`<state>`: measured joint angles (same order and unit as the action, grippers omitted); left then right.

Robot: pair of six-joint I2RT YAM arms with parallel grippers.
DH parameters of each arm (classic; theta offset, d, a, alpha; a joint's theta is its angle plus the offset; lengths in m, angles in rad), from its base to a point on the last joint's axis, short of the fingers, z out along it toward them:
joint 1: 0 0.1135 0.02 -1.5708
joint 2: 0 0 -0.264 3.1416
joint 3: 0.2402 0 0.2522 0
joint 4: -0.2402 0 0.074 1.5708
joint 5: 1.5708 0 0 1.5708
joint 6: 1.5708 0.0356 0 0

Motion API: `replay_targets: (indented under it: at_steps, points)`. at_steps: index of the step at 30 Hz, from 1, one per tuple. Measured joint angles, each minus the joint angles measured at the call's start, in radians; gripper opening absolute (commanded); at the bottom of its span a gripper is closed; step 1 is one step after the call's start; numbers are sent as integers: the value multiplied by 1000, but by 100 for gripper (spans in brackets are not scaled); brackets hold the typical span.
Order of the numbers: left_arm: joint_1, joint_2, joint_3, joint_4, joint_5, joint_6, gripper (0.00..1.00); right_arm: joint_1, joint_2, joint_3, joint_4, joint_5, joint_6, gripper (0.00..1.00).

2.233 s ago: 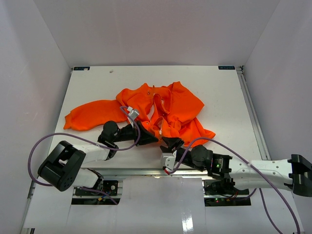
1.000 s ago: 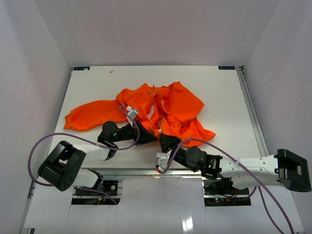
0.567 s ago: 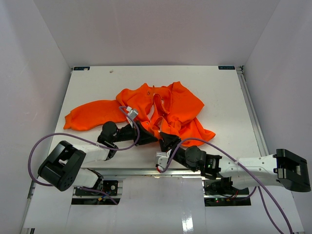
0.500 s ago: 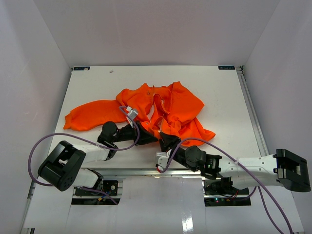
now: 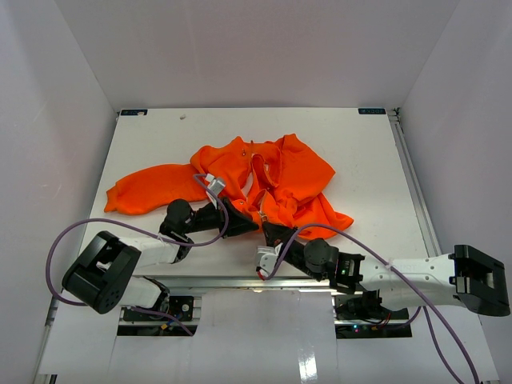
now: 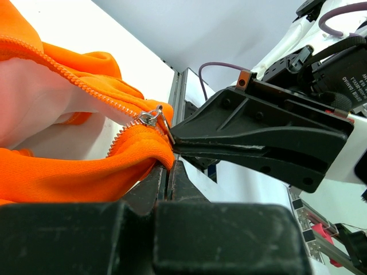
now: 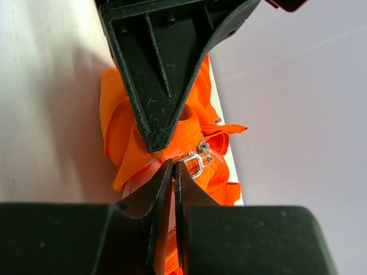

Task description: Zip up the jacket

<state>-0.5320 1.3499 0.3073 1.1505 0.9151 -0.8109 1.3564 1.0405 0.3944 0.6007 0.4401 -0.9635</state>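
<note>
The left gripper (image 6: 167,169) has its two black fingers drawn nearly together, pinching a fold of orange hem at the bottom end of the zipper. The cloth bulges out on the left side of the fingertips. The right gripper (image 7: 172,165) comes in from the opposite side, its jaws also narrow with only a slit between them. In the left wrist view its tip meets the thin metal zipper pull (image 6: 167,129) and appears to clamp it, though the contact itself is very small. The two grippers sit tip to tip, almost touching.

The silver slider (image 6: 150,117) rides just above the held hem, at the point where the two rows of orange zipper teeth (image 6: 74,83) meet. From there one row runs up and away to the left along the edge of the pale lining (image 6: 40,109), and the teeth above the slider stand apart.

The jacket (image 5: 280,176) lies crumpled in the middle of the white table (image 5: 160,132), with its near edge at the grippers, close to the front of the table. One sleeve (image 5: 148,196) stretches flat toward the left. The rest of the garment is bunched in folds, with the open front running up from the grippers toward the far side. Both arms lie low along the near edge, and a purple cable (image 5: 60,244) loops out beside the left arm.
</note>
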Motion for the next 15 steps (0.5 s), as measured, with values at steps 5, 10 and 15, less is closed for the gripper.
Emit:
replay_targets:
  at_steps: [5,10,15]
  points:
    - [0,0,0,0,-6,10,0,0,-12,1,-1,6,22,8]
    - [0,0,0,-9,-10,24,0,0,-12,10,-7,18,43,8]
    - [-4,0,0,-41,1,36,0,-10,-12,33,-2,62,48,8]
